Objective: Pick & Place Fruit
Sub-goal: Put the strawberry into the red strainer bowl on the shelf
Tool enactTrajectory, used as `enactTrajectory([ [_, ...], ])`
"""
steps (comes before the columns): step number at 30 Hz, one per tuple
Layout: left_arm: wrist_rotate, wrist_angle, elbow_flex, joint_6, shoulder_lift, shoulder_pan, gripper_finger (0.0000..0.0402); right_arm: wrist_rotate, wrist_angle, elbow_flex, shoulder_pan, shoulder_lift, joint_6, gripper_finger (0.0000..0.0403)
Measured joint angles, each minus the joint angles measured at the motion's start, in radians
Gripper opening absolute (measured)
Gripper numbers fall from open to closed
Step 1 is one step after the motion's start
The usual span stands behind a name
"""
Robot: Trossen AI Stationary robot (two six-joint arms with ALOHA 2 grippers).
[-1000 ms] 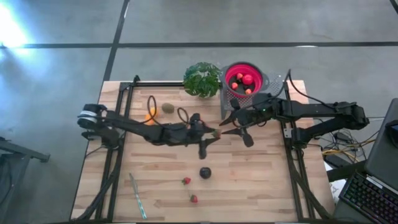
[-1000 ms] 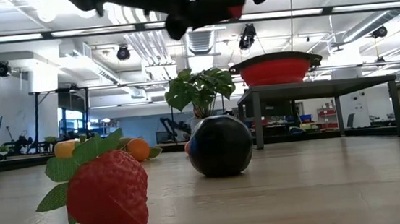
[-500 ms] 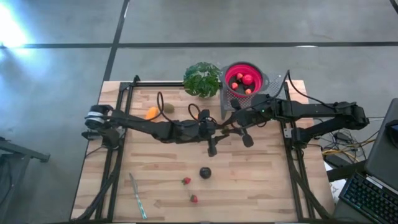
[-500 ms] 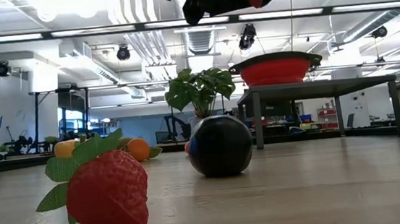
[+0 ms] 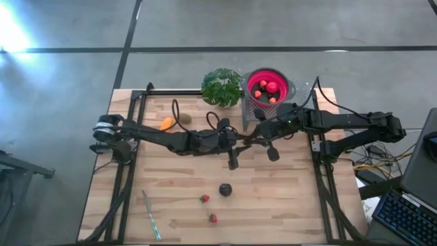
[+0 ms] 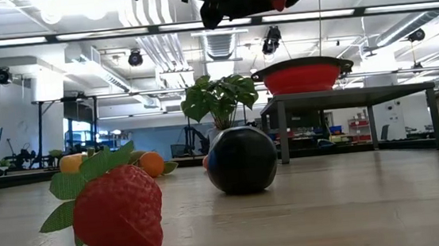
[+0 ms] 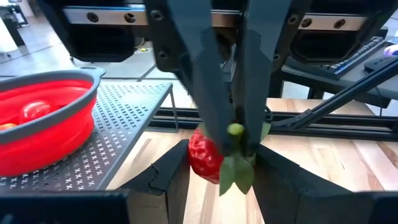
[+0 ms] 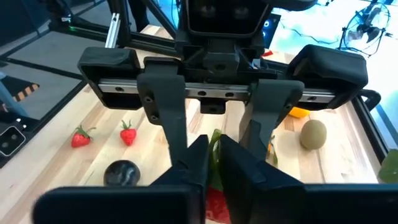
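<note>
A red strawberry (image 7: 202,154) with green leaves (image 7: 239,174) hangs in the air between my two grippers, over the table's middle right. My left gripper (image 5: 242,141) reaches in from the left with a finger on either side of it. My right gripper (image 5: 254,137) meets it from the right, shut on its leafy top. In the low view the strawberry (image 6: 279,4) shows high above the table. Two more strawberries (image 5: 204,199) (image 5: 213,219) and a dark round fruit (image 5: 225,189) lie on the table near the front. A kiwi (image 5: 184,119) and an orange piece (image 5: 166,124) lie at the far left. My left gripper has the strawberry between its two fingers; the red body (image 7: 194,155) lies against one finger (image 7: 171,177) and the leaves against the other. The fingers come level from the table's left. The strawberry is clear of the table. My right gripper pinches the strawberry's leafy stem end (image 8: 215,144) between its two fingers (image 8: 194,158), coming level from the table's right. Its fingers pass between my left gripper's fingers. The red body (image 8: 214,202) lies beyond the pinch.
A red bowl (image 5: 254,76) holding several fruits stands on a perforated metal stand (image 5: 297,89) at the far right. A leafy green plant (image 5: 222,87) stands next to it. A thin pale stick (image 5: 151,215) lies at the near left. Bare wood lies at the right front.
My left gripper has gone toward the table's right edge with the strawberry, up to my right gripper. In the last half second both arms have kept still.
</note>
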Motion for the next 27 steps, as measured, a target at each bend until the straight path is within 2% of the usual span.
enactTrajectory([
  [10,0.002,-0.002,0.0,-0.002,0.0,0.004,0.0163,0.001,-0.004,0.0,0.0,0.0,0.004,0.0009],
  [13,0.002,-0.027,0.0,-0.008,-0.002,0.004,0.0189,0.001,-0.007,0.0,0.0,0.0,0.01,0.0009],
  [17,0.001,-0.088,0.0,-0.022,-0.002,0.008,0.0244,0.001,-0.033,0.0,-0.002,-0.012,0.028,0.0008],
  [21,-0.002,-0.166,0.0,-0.027,-0.002,0.013,0.0289,0.003,-0.143,0.043,-0.033,-0.021,0.038,0.0008],
  [27,-0.052,-0.279,0.0,-0.071,-0.002,0.013,0.0302,0.084,-0.327,0.178,-0.143,-0.008,0.028,0.0008],
])
